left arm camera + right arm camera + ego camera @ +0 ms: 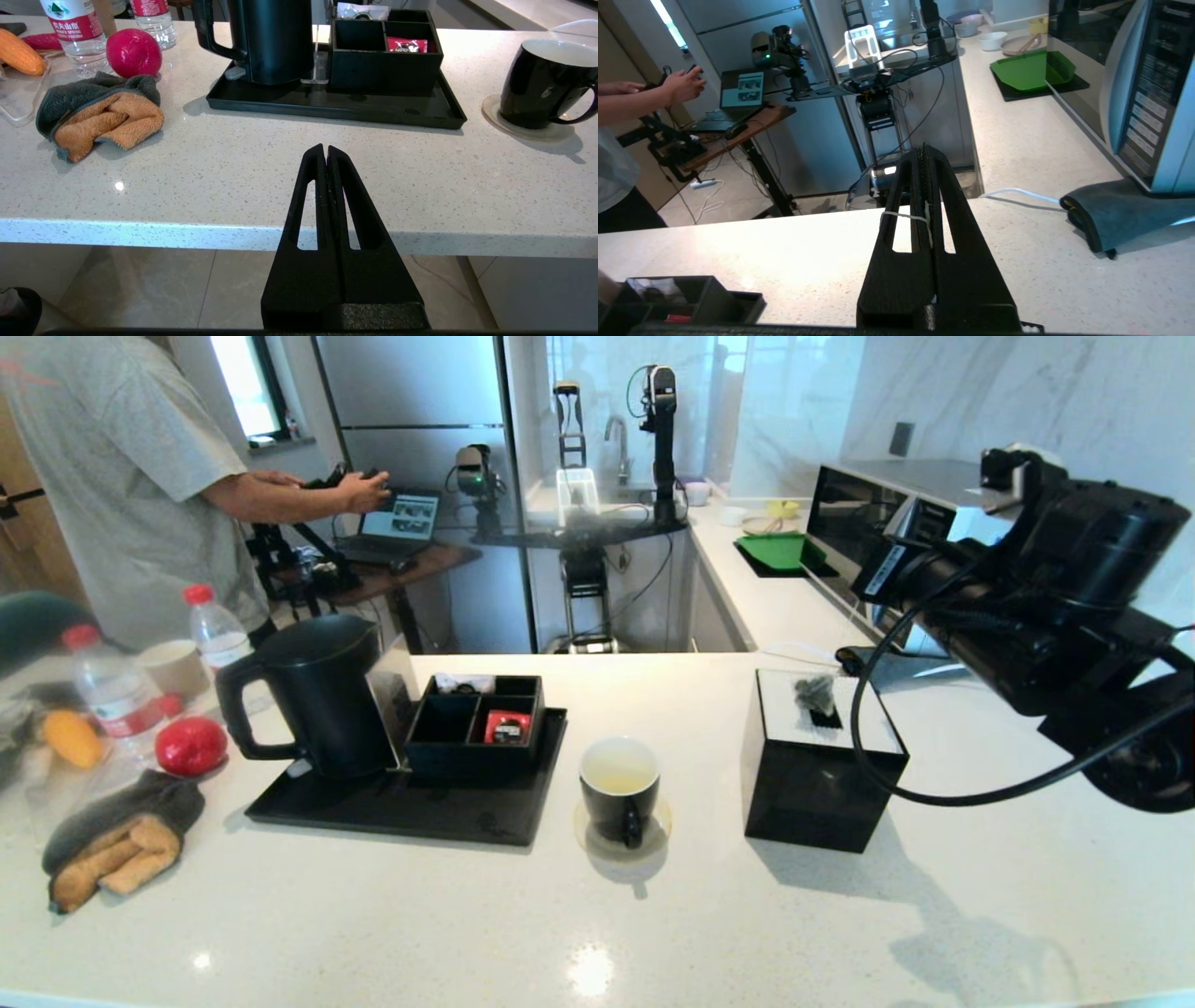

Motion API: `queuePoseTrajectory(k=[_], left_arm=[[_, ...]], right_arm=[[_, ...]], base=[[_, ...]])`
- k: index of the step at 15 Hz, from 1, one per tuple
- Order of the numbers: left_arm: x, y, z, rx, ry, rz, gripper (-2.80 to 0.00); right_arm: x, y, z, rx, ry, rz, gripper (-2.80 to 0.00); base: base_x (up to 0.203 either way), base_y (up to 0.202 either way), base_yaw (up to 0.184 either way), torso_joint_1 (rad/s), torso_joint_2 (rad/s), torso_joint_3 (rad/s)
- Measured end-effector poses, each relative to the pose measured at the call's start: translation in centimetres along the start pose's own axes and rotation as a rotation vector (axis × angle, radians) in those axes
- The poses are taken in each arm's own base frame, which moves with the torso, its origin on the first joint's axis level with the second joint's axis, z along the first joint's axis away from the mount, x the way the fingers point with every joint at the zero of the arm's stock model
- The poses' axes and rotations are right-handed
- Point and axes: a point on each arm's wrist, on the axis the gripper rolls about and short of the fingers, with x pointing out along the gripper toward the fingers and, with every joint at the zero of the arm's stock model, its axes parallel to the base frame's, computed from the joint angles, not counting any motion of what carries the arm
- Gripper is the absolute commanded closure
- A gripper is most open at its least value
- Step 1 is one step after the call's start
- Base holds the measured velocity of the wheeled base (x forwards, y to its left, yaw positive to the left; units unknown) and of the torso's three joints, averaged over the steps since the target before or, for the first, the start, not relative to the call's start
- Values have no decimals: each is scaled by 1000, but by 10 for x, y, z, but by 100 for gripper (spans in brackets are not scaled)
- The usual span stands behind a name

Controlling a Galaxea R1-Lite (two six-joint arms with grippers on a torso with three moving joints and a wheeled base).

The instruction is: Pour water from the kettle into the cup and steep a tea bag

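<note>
The black kettle (pixel 322 695) stands on a black tray (pixel 420 817) at the left, spout side towards a black organizer (pixel 476 723). The black cup (pixel 619 789) sits on a coaster at mid counter, holding pale yellowish water (pixel 619 772). My right gripper (pixel 924 148) is raised over the counter's far right, shut on a thin white string (pixel 901 215) looped over one finger. A small greyish tea bag (pixel 817 695) shows over the top of a black box (pixel 822 784); I cannot tell if it hangs or rests. My left gripper (pixel 325 148) is shut and empty at the counter's near edge.
A red packet (pixel 507 725) lies in the organizer. Two bottles (pixel 117 695), a paper cup (pixel 175 667), a red fruit (pixel 190 745) and a grey-orange cloth (pixel 121 835) crowd the left. A microwave (pixel 887 513) and dark cloth (pixel 1111 214) are far right. A person (pixel 112 476) stands behind.
</note>
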Motion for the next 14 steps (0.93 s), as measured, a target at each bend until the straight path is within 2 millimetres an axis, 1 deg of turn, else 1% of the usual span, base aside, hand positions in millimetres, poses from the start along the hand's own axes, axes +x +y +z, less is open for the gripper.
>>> queuePoseTrajectory(k=[8,12,14], left_arm=[[0,0,0,0,0,0,0],[0,0,0,0,0,0,0],[0,0,0,0,0,0,0]], right_arm=[[3,-3,-8,-7,23,-9,0],[4,-4,-7,-8,18,-13,0],[2,-5,-10,-16,30,-15,0]], base=[[0,0,0,0,0,0],[0,0,0,0,0,0],[0,0,0,0,0,0]])
